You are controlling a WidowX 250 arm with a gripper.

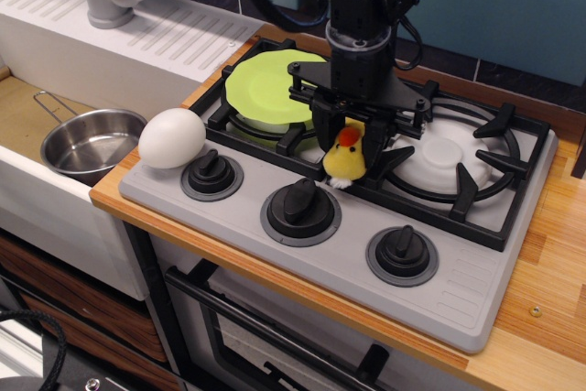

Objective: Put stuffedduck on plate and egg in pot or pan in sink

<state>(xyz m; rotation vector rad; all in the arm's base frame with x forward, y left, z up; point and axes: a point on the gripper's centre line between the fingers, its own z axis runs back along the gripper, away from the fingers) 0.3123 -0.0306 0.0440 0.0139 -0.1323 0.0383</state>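
One gripper (350, 135) hangs over the middle of the stove, its fingers clamped on the stuffedduck (345, 157), which still rests on the black grate (458, 191) between the two burners. Lime-green plate (267, 89) sits on the left burner, just beside the gripper. White egg (171, 138) rests on the grey stove panel near the left knob (211, 171). Steel saucepan (90, 141) stands in the sink (27, 112), apart from the egg

Yellow stuffedduck (345, 157) beside plate (266, 87); egg (171, 138) near pot (90, 142).
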